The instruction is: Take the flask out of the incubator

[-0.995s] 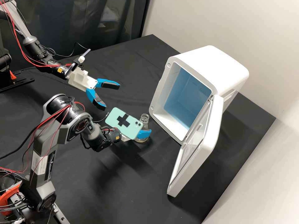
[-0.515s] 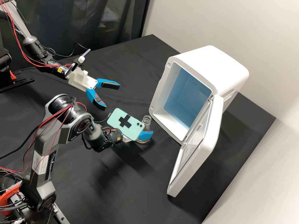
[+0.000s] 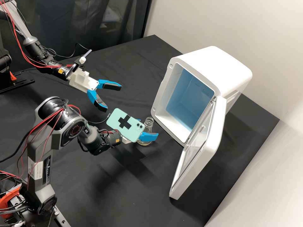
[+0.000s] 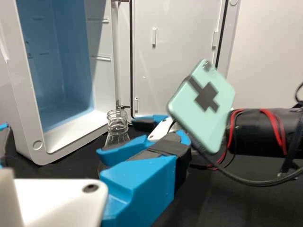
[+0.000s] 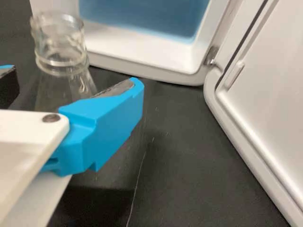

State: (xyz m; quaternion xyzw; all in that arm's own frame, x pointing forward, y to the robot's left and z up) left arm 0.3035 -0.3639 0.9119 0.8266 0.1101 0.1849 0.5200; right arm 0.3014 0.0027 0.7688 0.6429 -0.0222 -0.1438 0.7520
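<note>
A clear glass flask (image 3: 147, 125) stands upright on the black bench just in front of the open white incubator (image 3: 208, 67), outside its blue chamber. My right gripper (image 3: 147, 130), with a teal phone (image 3: 125, 124) mounted above its wrist, is open with a finger on each side of the flask's body. In the right wrist view the flask (image 5: 60, 56) stands beside one blue finger (image 5: 102, 120), with a small gap to it. My left gripper (image 3: 111, 97) hangs open and empty above the bench, behind and left of the flask. The left wrist view shows the flask (image 4: 116, 130) at the incubator's threshold.
The incubator's door (image 3: 197, 148) hangs wide open toward the bench's front right. Its blue inside (image 3: 184, 97) holds nothing that I can see. A pale wall rises behind the incubator. Cables (image 3: 28, 52) run along the left arm at the back left.
The right gripper's fingers have spread apart from the flask. The right arm's elbow has shifted left. The flask and the left arm have stayed put.
</note>
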